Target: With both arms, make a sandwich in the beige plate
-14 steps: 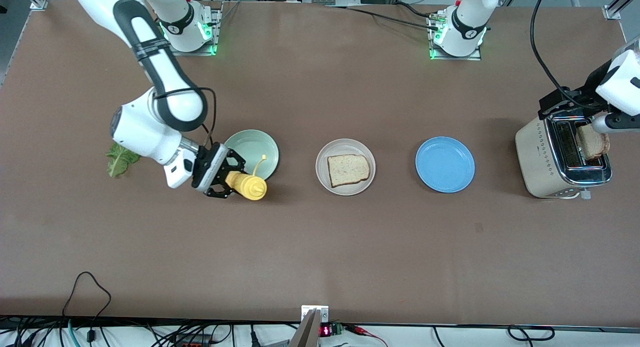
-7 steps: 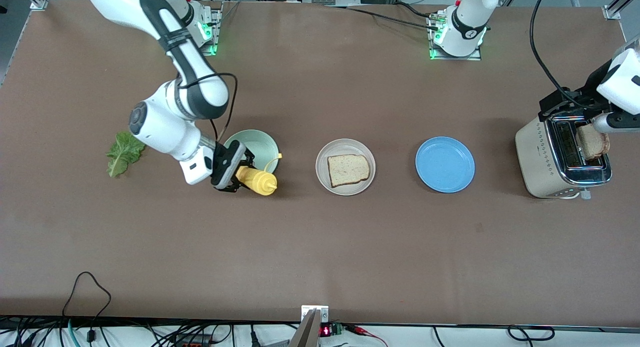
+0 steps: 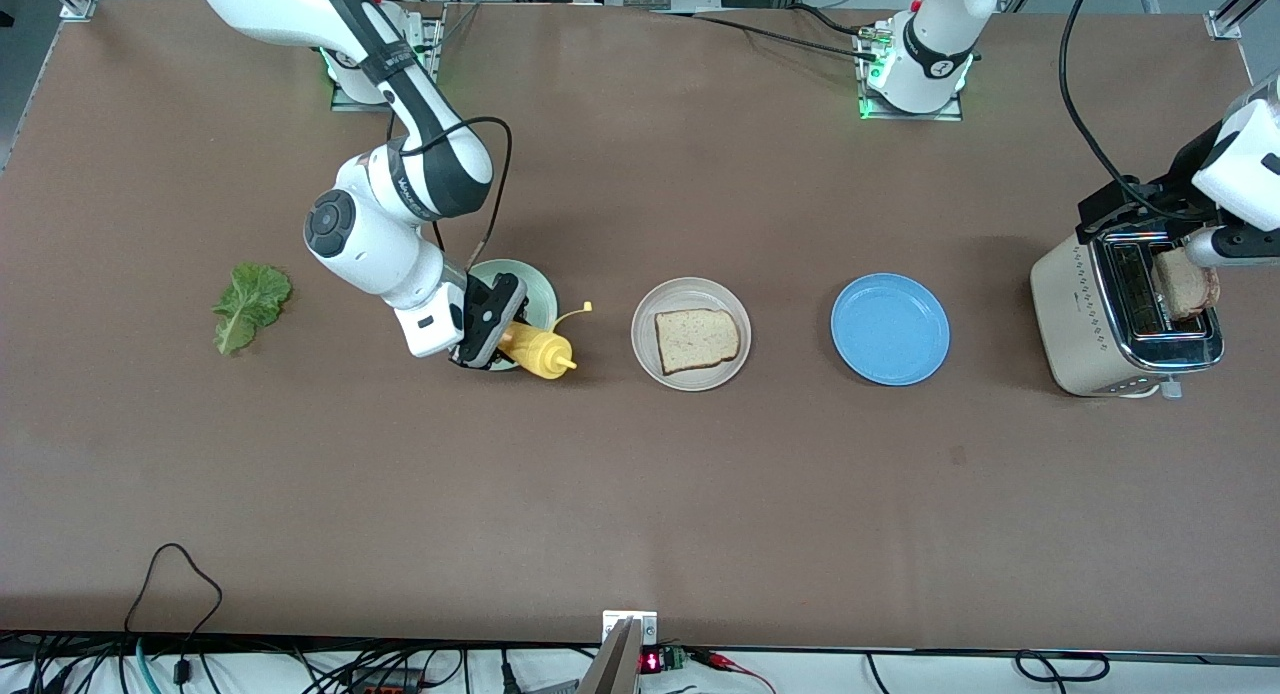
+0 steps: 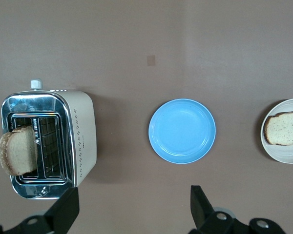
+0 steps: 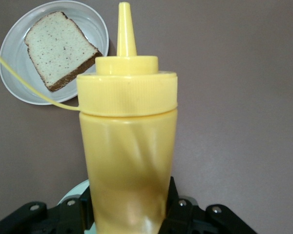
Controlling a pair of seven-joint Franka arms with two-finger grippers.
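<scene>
Early stage: the lettuce leaf [image 3: 248, 305] lies untouched on the bench at the right arm's end, the right gripper [image 3: 497, 336] has its jaws closed on a yellow squeeze bottle [image 3: 540, 351] over the mint-green plate [image 3: 531, 285], nozzle toward the beige plate [image 3: 690, 372], which holds one bread slice [image 3: 697, 339] mid-bench. Sauce, leaf and top slice are left; the second slice [image 3: 1185, 284] sits in the toaster [image 3: 1087, 317], above which the left gripper [image 4: 132, 212] waits, jaws wide open. The right jaws show on both sides of the bottle in the wrist view.
</scene>
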